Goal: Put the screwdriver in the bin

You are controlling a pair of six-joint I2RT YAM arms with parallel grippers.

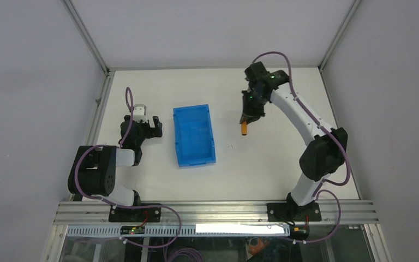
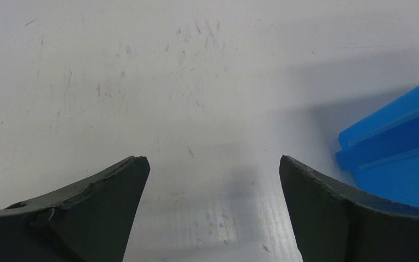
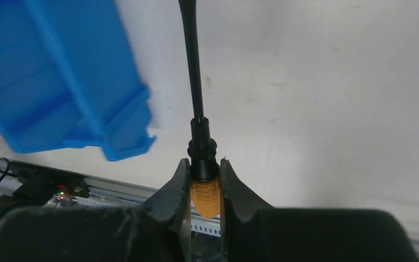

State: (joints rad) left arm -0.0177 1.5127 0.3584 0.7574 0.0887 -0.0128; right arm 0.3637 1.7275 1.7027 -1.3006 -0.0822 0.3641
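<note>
The blue bin (image 1: 195, 135) sits on the white table, left of centre, with nothing in it. My right gripper (image 1: 246, 121) is shut on the screwdriver (image 1: 244, 128) and holds it above the table, a short way right of the bin. In the right wrist view the jaws clamp the orange handle (image 3: 204, 196) at the black collar, and the dark shaft (image 3: 192, 60) points away from the gripper (image 3: 204, 168). The bin (image 3: 60, 76) shows at the upper left there. My left gripper (image 1: 151, 126) is open and empty, just left of the bin; its fingers (image 2: 103, 191) frame bare table (image 2: 213, 164), with the bin's corner (image 2: 398, 153) at the right.
White walls and metal frame rails (image 1: 95, 109) bound the table. The aluminium rail (image 1: 218, 210) with both arm bases runs along the near edge.
</note>
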